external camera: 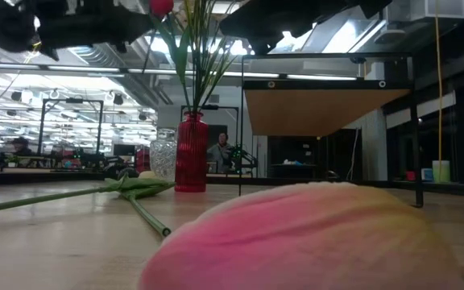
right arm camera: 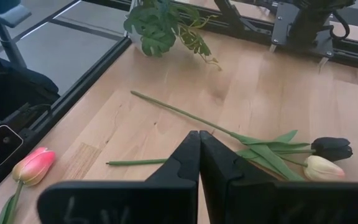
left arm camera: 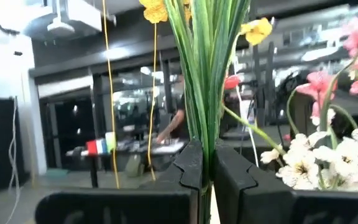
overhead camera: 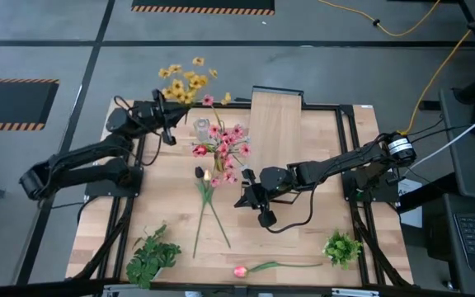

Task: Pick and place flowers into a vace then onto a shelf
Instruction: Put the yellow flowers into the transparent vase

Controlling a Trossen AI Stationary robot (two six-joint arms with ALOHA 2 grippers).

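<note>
My left gripper (overhead camera: pixel 170 111) is over the table's far left part, shut on a bunch of yellow daisies (overhead camera: pixel 184 81) whose blossoms reach past the far edge. The clear glass vase (overhead camera: pixel 200 126) stands right of it, also seen in the low view (external camera: pixel 163 153). Pink blossom sprays (overhead camera: pixel 225 144) stand in a red cylinder (external camera: pixel 190 153). My right gripper (overhead camera: pixel 244 196) hovers shut and holding nothing over mid-table, near a dark tulip (right arm camera: pixel 331 149) and a cream tulip (right arm camera: pixel 319 168) that lie on the wood. A pink tulip (overhead camera: pixel 240 271) lies at the near edge. The shelf (overhead camera: pixel 275 124) stands at the far edge. My left gripper pinches the daisies' green stems (left arm camera: pixel 207 134) between its two fingers (left arm camera: pixel 188 168). Several stems pass through together and fan out beyond the fingertips toward the yellow blossoms (left arm camera: pixel 157 9). The stems' lower ends are hidden behind the gripper.
Two bushy green bunches lie at the near left (overhead camera: pixel 151 256) and near right (overhead camera: pixel 342 247). White sprigs (left arm camera: pixel 303 165) show beside the pink sprays. A dark frame (overhead camera: pixel 349 165) borders the tabletop. The right arm reaches over the shelf's near end.
</note>
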